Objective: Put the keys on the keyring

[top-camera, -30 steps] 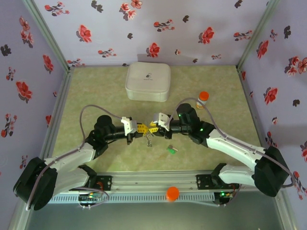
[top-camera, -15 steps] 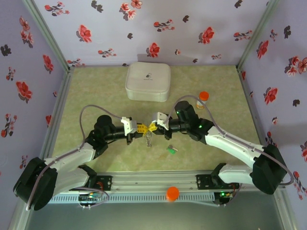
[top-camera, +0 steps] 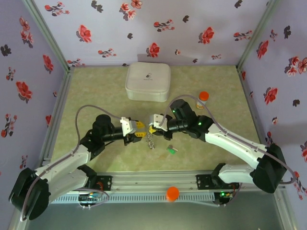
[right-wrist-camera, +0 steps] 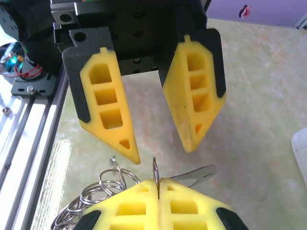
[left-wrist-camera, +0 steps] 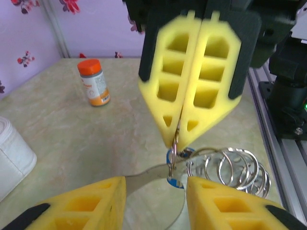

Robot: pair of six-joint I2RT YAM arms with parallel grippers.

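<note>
My right gripper (top-camera: pixel 152 129) (right-wrist-camera: pixel 158 184) is shut on the thin metal keyring (right-wrist-camera: pixel 155 168), which stands edge-on between its yellow pads. The blue-headed key (left-wrist-camera: pixel 174 168) hangs at that ring, its silver blade (right-wrist-camera: pixel 197 173) sticking out sideways. A chain of silver rings (left-wrist-camera: pixel 232 167) dangles beside it. My left gripper (top-camera: pixel 138 132) (left-wrist-camera: pixel 156 187) faces the right one, just left of it, and stands open with nothing between its fingers. The green-headed key (top-camera: pixel 171 150) lies on the table below the right gripper.
A white rounded case (top-camera: pixel 147 81) sits at the back middle. An orange-capped bottle (top-camera: pixel 203 99) stands behind the right arm. Flowered walls close in three sides, and a metal rail (top-camera: pixel 144 184) runs along the near edge.
My left gripper has opened and drawn back to the left, off the ring. The right gripper has closed on the ring and shifted slightly left, with the key and chain hanging from it.
</note>
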